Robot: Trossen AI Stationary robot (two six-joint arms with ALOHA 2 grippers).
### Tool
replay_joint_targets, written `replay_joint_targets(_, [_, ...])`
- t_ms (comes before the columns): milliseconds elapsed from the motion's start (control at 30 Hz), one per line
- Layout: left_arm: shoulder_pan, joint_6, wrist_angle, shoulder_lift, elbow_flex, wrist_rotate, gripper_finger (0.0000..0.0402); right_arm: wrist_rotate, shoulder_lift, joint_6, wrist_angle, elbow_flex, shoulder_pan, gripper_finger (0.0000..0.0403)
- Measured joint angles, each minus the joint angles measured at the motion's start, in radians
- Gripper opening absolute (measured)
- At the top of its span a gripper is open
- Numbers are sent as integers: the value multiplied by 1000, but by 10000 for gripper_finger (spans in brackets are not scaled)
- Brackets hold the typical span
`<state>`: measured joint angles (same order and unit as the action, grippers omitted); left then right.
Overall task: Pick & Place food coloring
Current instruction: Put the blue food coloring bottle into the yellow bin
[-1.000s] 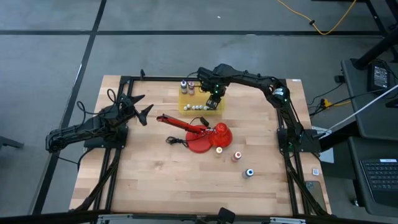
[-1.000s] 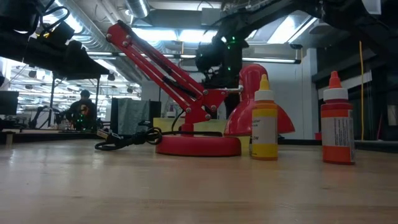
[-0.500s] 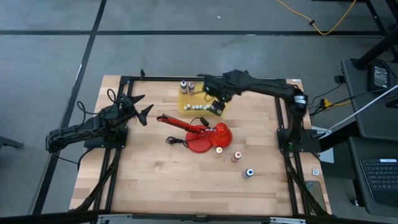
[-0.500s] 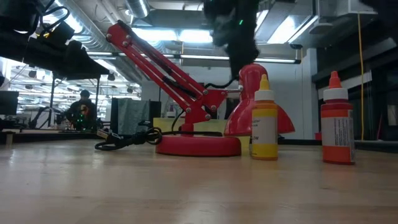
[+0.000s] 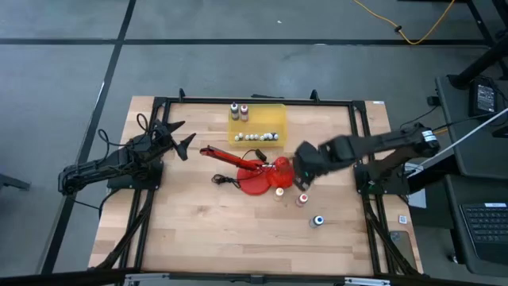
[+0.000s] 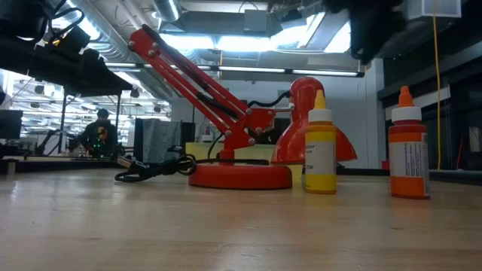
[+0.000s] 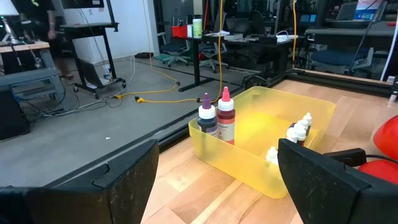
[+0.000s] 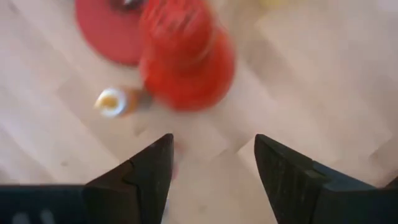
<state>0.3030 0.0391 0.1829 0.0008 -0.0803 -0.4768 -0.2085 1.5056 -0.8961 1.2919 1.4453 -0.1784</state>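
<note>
Food coloring bottles are split up: purple (image 5: 234, 108) and dark red (image 5: 244, 108) stand in the yellow bin (image 5: 274, 127) near the worktop's far edge, while yellow (image 5: 279, 191), orange-red (image 5: 302, 199) and blue (image 5: 318, 221) sit on the bare wood worktop (image 5: 198, 222) toward its near right corner. A red desk lamp (image 5: 255, 184) lies mid-worktop. My right fingers (image 5: 304, 176) hover spread and empty beside the lamp's shade; my left fingers (image 5: 178, 139) wait spread by the left edge. Around us: grey floor, yellow cable (image 5: 413, 32), a workshop with desks behind.
</note>
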Motion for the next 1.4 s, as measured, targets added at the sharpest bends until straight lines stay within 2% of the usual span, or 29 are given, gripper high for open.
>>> replay_joint_targets(300, [0,0,0,0,0,0,319,0,18,-336,13,-11,-229,224])
replay_joint_targets(600, [0,0,0,0,0,0,319,27,96,-516,15,-11,-393,223])
replay_joint_targets(767, [0,0,0,0,0,0,319,35,142,-541,8,-26,-429,223])
replay_joint_targets(867, [0,0,0,0,0,0,319,76,154,-566,-34,-74,-444,223])
replay_joint_targets(1400, [0,0,0,0,0,0,319,117,154,-619,-212,-199,-480,223])
